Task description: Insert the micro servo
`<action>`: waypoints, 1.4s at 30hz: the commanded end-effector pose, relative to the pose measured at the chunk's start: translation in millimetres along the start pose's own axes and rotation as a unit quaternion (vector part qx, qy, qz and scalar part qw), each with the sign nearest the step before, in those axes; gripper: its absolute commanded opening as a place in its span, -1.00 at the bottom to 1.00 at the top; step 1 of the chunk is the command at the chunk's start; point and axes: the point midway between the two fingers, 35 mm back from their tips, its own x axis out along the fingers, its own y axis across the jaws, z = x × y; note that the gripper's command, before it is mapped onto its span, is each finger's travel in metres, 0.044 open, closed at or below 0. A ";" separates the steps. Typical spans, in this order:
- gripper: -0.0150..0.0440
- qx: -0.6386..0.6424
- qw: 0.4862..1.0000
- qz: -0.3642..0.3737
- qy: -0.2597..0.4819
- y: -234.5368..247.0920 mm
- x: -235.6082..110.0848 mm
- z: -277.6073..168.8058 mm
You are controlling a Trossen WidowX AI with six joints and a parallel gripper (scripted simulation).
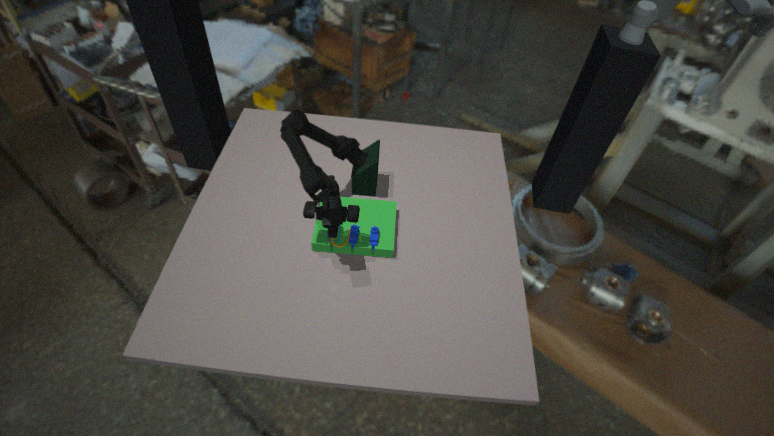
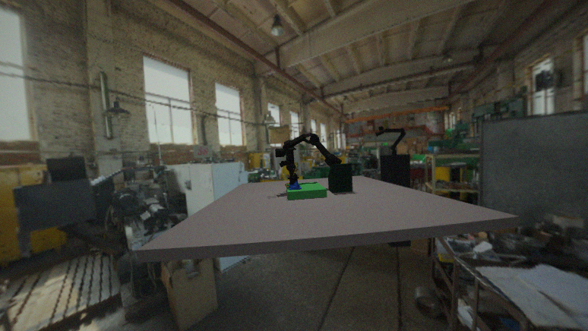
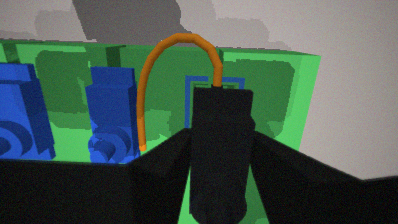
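Observation:
My gripper (image 1: pixel 330 228) (image 2: pixel 292 180) (image 3: pixel 219 137) is shut on the loose micro servo (image 3: pixel 220 110), a dark block held upright just above the green deck (image 1: pixel 381 213) (image 2: pixel 310 192) (image 3: pixel 300 100). Its orange cable (image 3: pixel 170 45) (image 1: pixel 338 244) arches up from the top of the servo and hangs down to the left. The marked pocket, a blue outline (image 3: pixel 188 102), lies right behind the servo and is mostly hidden by it. I cannot tell whether the servo touches the deck. Two blue servos (image 3: pixel 112 115) (image 3: pixel 17 120) (image 1: pixel 353 233) (image 1: pixel 374 235) sit in the deck beside the pocket.
The deck rests on a pale table (image 1: pixel 270 303) (image 2: pixel 329 222). A dark green block (image 1: pixel 368 167) (image 2: pixel 339 178) stands just behind the deck. Two tall dark posts (image 1: pixel 178 81) (image 1: pixel 593 119) stand at the table's far sides.

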 end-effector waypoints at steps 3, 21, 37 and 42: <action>-0.49 -0.003 1.000 -0.001 -0.002 0.5 1.3 0.6; -0.49 -0.003 1.000 -0.002 -0.002 0.3 17.9 0.6; -0.49 -0.003 1.000 -0.002 -0.002 0.2 31.7 0.6; -0.49 -0.003 1.000 -0.002 -0.002 0.2 36.0 0.6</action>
